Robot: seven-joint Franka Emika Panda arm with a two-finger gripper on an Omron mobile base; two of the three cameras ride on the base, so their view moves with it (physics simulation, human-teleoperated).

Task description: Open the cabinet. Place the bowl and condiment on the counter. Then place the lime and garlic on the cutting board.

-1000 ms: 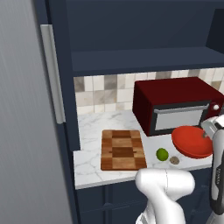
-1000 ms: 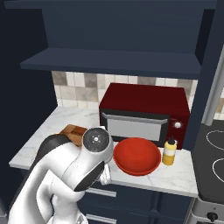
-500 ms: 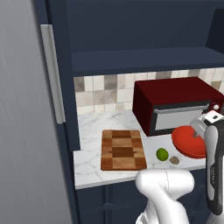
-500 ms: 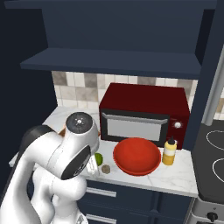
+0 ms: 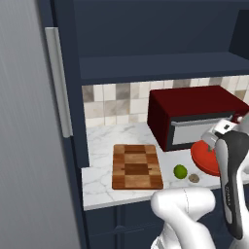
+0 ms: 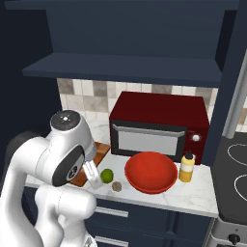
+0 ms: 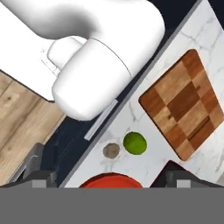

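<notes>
The hand point(image 7: 107, 183) is seen spread wide with nothing held, poised above the surface point(image 7: 199, 39) over the lime point(image 7: 134, 143) and the garlic point(image 7: 111, 150), which lie just beside each other between the red bowl point(image 6: 150, 171) and the cutting board point(image 5: 137, 166). The bowl and the yellow condiment bottle point(image 6: 186, 167) are already set on the surface in front of the dark red microwave point(image 6: 159, 126).

The lime is judged to be firm, smooth and prone to rolling, so it is best taken across its widest middle. The garlic is judged to be light, papery and uneven, so a gentle squeeze across its bulge is called for.

No brand, label or writing can be read anywhere.
</notes>
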